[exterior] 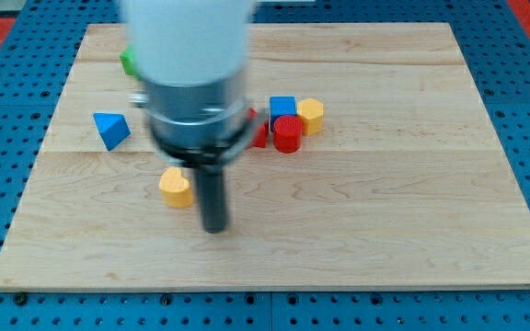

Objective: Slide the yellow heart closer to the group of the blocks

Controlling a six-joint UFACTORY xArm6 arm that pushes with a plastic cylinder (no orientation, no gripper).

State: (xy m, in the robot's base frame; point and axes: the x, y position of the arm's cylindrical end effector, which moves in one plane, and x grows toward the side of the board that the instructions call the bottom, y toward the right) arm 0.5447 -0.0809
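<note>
Tip moving just right of the yellow heart; heart not yet with the group.

Worktop (412, 230) is a bare wooden board, no containers anywhere, so nothing is held in anything. The arm (190, 64) blocks the upper middle of the view. No gripper on this rig, only a rod, so nothing is grasped. My tip (214, 228) is just beside the yellow heart (176, 187), on its lower-right; contact can't be told. The group lies to the view's right: blue cube (282, 108), red cylinder (288, 134), yellow block (310, 115), and a red block (259, 134) partly hidden. My read: a push toward the group needs the tip on the heart's left. Blue triangle (110, 130) and green block (129, 62) sit apart at left.
</note>
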